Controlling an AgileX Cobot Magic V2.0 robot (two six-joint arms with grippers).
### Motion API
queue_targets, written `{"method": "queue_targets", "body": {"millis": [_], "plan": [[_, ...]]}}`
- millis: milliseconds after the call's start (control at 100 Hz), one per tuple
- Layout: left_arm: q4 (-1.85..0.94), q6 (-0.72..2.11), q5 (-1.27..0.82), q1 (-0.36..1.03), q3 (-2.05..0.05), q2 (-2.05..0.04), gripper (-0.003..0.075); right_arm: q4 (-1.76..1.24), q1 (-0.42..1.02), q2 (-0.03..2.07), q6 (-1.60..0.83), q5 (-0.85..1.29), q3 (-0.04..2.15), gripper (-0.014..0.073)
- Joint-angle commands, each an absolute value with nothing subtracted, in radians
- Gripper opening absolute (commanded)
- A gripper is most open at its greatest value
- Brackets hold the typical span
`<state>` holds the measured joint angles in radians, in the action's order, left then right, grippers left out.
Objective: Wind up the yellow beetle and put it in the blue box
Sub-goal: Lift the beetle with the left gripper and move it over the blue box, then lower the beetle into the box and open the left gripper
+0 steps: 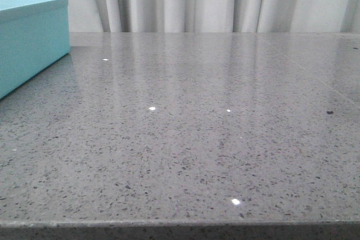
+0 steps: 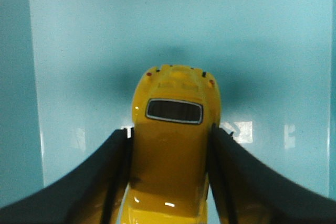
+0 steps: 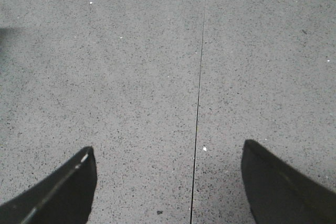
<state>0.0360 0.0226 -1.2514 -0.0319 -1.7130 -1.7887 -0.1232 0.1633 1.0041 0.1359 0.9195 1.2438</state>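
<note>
Meanwhile the left gripper [image 2: 170, 145] clamps the yellow beetle [image 2: 176, 129] by its sides over the pale floor of the blue box [image 1: 31, 43] at the desk's far left edge, while the right gripper [image 3: 168, 182] hangs with jaws apart above bare grey desk [image 3: 157, 77]

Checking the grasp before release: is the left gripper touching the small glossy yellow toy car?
Touching. The left wrist view shows the left gripper with both dark fingers pressed against the yellow toy car.
</note>
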Motion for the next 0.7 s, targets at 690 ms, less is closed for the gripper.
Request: {"method": "queue_targets", "body": {"millis": [690], "plan": [[-0.045, 0.03, -1.128, -0.033, -1.755, -1.616, 0.0342, -0.128, 0.163, 0.967, 0.093, 0.813, 1.261, 0.057]]}}
